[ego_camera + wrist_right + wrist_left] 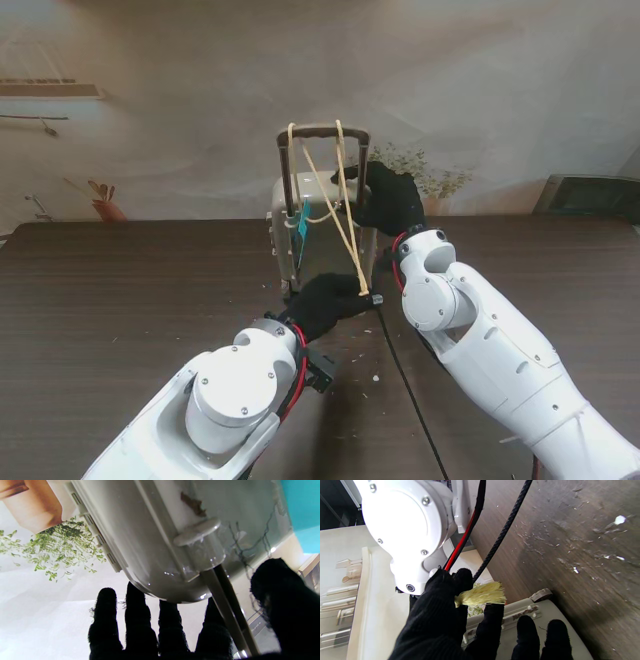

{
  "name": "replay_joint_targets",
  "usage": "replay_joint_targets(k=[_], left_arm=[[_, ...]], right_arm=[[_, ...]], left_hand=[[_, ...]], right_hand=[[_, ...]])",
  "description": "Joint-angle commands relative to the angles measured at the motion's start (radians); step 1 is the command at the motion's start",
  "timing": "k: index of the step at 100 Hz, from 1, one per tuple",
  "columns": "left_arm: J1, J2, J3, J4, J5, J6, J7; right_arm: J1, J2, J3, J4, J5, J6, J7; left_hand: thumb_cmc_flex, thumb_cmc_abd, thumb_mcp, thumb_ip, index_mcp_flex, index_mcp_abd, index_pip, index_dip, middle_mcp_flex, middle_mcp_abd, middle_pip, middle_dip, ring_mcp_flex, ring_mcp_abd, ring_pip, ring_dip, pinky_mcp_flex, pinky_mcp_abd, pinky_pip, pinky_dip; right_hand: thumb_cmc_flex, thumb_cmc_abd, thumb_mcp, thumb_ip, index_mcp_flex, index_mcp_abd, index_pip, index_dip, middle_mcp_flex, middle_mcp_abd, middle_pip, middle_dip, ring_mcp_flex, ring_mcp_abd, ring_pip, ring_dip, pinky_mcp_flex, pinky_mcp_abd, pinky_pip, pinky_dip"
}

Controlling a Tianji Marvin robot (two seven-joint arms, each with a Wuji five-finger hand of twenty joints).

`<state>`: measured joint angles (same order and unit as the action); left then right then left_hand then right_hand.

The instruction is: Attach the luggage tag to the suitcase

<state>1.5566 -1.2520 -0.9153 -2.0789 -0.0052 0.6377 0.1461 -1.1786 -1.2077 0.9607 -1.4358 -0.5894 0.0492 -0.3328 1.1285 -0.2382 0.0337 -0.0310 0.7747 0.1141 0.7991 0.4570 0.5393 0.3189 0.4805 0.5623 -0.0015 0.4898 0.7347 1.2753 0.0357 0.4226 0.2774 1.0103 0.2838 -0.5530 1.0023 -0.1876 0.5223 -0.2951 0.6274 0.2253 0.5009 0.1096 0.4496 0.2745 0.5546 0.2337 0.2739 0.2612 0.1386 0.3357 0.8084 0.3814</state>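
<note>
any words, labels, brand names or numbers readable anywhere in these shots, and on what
None can be read with confidence.
Small dark lettering on a pale grey panel behind the suitcase's handle rod, right wrist view: too blurred and upside down to read.
Teal luggage tag hanging on the suitcase: no print can be made out.
White arm casings and black gloved hands: no markings visible.
</note>
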Motion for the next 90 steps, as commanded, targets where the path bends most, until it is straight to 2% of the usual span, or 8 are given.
replay_joint_targets(k=[1,13,49,90], left_arm=[[-0.002,0.006,0.005,0.003,0.000,0.011,-0.029],[-0.005,0.009,0.009,0.011,0.009,0.028,-0.042],[-0.034,-0.003,0.015,0.073,0.044,0.120,-0.038],[-0.127,0.022,0.056,0.170,0.051,0.176,-0.149]], right_arm=[[-0.013,0.002,-0.006,0.018,0.003,0.009,0.024],[-0.013,0.001,-0.006,0.019,0.004,0.011,0.022],[-0.019,0.002,-0.004,0.020,0.005,0.015,0.025],[-0.010,-0.002,-0.015,0.033,0.016,0.019,0.024]], left_hand=[[0.062,0.040,0.010,0.011,0.004,-0.068,0.034,0.020,0.005,-0.025,0.023,0.026,0.006,0.005,0.030,0.002,0.013,0.011,0.013,0.022],[0.063,0.041,0.010,0.011,0.004,-0.066,0.032,0.021,0.004,-0.027,0.023,0.026,0.006,0.003,0.030,0.001,0.015,0.010,0.013,0.023],[0.077,0.036,0.017,0.011,0.010,-0.028,0.034,0.022,0.005,-0.023,0.035,0.033,0.006,0.012,0.049,0.005,0.044,0.016,0.029,0.037],[0.075,0.040,0.016,0.011,0.010,-0.026,0.029,0.018,0.005,-0.031,0.038,0.035,0.007,0.004,0.057,0.001,0.057,0.006,0.031,0.044]], right_hand=[[0.002,0.004,0.049,0.028,0.088,0.021,0.055,0.034,0.085,0.006,0.055,0.014,0.022,-0.018,0.000,-0.005,-0.001,-0.018,0.013,-0.012],[0.002,0.005,0.050,0.029,0.089,0.023,0.056,0.035,0.088,0.007,0.056,0.014,0.023,-0.019,0.001,-0.004,0.003,-0.020,0.017,-0.013],[0.000,0.003,0.049,0.028,0.096,0.025,0.054,0.035,0.094,0.007,0.057,0.015,0.025,-0.020,0.003,-0.005,0.003,-0.021,0.022,-0.017],[0.000,0.004,0.050,0.028,0.103,0.027,0.053,0.034,0.103,0.007,0.055,0.014,0.028,-0.023,0.003,-0.006,0.006,-0.023,0.027,-0.023]])
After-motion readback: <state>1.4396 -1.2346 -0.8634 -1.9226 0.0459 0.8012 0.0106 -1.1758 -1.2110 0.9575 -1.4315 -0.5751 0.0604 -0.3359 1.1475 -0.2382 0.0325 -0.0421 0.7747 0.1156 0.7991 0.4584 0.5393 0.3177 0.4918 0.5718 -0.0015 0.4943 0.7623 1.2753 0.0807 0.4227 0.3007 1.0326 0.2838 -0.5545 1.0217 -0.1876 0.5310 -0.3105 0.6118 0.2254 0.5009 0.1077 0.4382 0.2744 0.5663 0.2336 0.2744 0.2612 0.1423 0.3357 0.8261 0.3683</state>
